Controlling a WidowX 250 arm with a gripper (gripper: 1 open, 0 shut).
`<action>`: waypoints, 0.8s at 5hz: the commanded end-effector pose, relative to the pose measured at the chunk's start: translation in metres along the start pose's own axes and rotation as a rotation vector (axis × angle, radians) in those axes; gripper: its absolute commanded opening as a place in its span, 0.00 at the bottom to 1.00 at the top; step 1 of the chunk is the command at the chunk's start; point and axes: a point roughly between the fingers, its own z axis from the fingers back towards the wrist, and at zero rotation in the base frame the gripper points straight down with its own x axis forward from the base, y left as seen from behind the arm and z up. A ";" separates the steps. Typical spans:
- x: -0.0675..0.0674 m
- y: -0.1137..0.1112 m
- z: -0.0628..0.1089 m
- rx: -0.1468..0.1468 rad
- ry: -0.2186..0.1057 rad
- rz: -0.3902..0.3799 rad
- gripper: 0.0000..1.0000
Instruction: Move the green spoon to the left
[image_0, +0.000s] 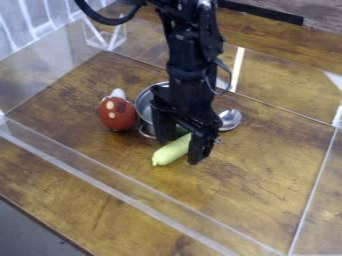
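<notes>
Green spoon (170, 153) unmoved on bench (254, 190) beside pot (151, 105); gripper (182, 139) jaws spread over handle; grasp, leftward carry left.

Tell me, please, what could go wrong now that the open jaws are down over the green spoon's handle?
The green spoon lies right beside the steel pot, so a finger of the gripper might clip the pot's rim. The handle looks thick and rounded and could roll out as the jaws close. The red ball sits to the left, where a leftward move might knock it.
</notes>
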 end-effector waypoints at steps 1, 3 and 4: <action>0.015 -0.004 0.018 0.025 -0.080 -0.059 1.00; 0.014 0.001 0.029 0.044 -0.126 0.015 1.00; 0.007 0.006 0.032 0.051 -0.142 0.107 1.00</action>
